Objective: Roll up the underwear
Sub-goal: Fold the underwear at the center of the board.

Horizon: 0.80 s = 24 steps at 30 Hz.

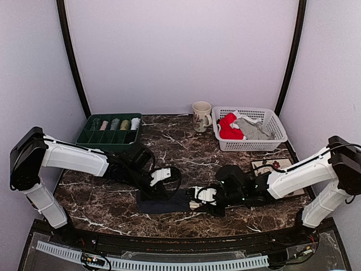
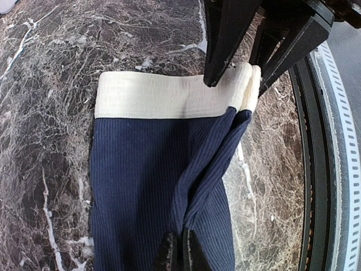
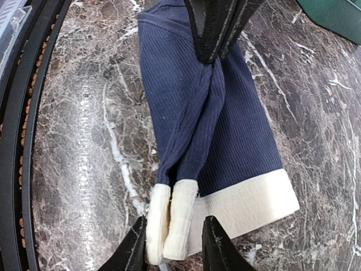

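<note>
Near the front edge of the table (image 1: 186, 152), the navy underwear (image 3: 237, 130) is lying flat, with one long side lifted into a ridge. The left pincer (image 2: 180, 257) is pinching its hem end, and the right pincer (image 3: 174, 248) is partly open around the doubled white waistband (image 3: 248, 203). This looks like a lengthwise fold, so both ends should be travelling level and taut, letting the edges meet squarely. Farther back, the green tray (image 1: 98, 138) is holding five rolled garments (image 1: 119, 124) in its far row. The white basket (image 1: 248, 148) is holding red underwear (image 1: 228, 129) and grey underwear (image 1: 254, 129).
</note>
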Tool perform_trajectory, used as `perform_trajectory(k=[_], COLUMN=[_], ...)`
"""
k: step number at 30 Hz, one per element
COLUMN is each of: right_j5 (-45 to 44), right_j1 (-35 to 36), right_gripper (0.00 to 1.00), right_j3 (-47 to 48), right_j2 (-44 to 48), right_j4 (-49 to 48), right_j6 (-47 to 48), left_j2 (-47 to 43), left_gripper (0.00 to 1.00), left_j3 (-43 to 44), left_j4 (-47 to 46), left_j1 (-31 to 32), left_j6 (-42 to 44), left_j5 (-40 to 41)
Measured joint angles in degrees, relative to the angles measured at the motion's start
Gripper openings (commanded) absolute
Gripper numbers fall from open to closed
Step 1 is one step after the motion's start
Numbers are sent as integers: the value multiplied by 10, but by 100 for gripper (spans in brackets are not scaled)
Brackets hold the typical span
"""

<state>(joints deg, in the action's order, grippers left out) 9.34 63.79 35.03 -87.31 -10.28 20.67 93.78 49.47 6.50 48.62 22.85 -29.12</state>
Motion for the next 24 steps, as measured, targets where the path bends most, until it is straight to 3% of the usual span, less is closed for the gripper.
perform_trajectory(k=[9,19,24], right_j5=[-9,-16,-17], right_j1=[-12,-79,-94], right_gripper=[31,31,31], right_j3=[34,151,157], right_j2=[5,-33,-41], right_j4=[23,129,154], right_j6=[0,0,0], left_j2=[0,0,0], left_gripper=[0,0,0], left_j3=[0,0,0], left_j4=[0,1,0], left_j1=[-6,-20,-27], left_j6=[13,36,37], left_j5=[3,16,16])
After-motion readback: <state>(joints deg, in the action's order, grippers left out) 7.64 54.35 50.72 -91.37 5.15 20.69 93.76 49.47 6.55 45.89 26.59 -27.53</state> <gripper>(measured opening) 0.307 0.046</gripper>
